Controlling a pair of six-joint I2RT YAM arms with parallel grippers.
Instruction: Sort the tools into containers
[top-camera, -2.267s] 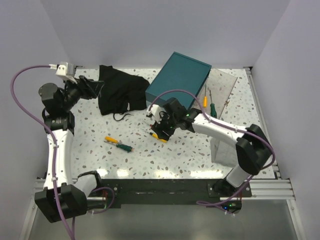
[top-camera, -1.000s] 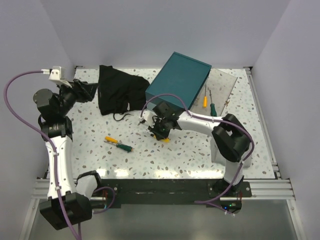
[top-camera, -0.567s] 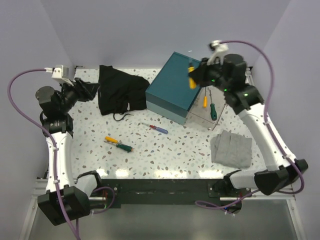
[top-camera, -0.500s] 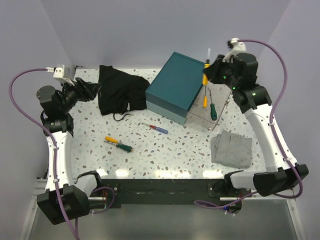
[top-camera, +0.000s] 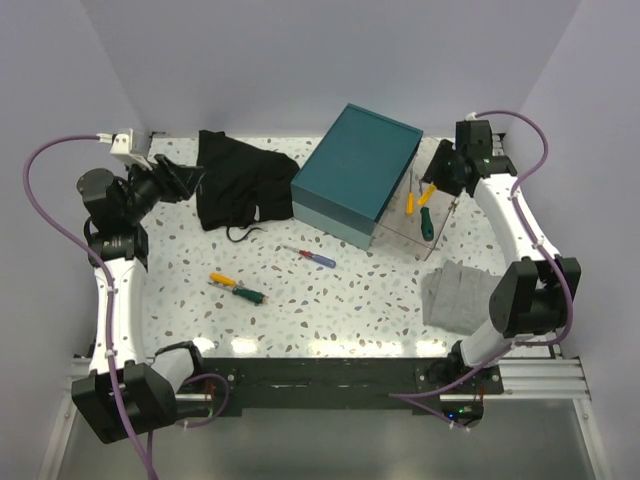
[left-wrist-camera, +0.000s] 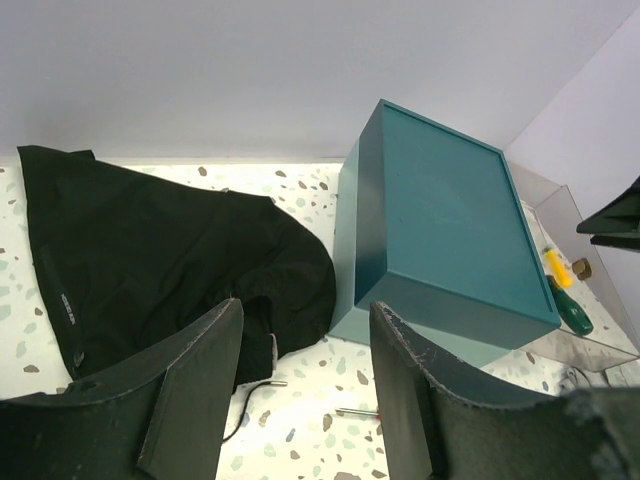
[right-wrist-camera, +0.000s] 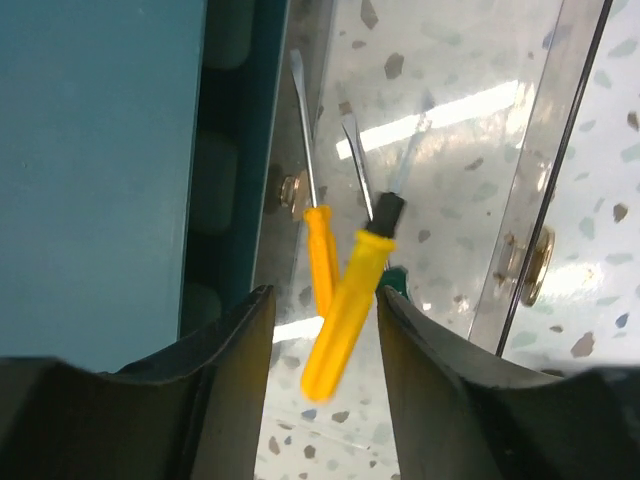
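Observation:
My right gripper hangs open over the clear plastic box, beside the dark-teal case. In the right wrist view a yellow-handled screwdriver is blurred between my spread fingers, touching neither, above the box floor. An orange screwdriver and a green handle lie in the box. A blue-red screwdriver and an orange-and-green tool lie on the table. My left gripper is open and empty, next to the black fabric bag.
A folded grey cloth lies front right. The left wrist view shows the bag, the teal case and the table between them. White walls close in the back and both sides.
My right gripper took the yellow screwdriver from mid-table, carried it up and across to the clear box, came down and opened. The screwdriver is now loose. The left arm barely moved.

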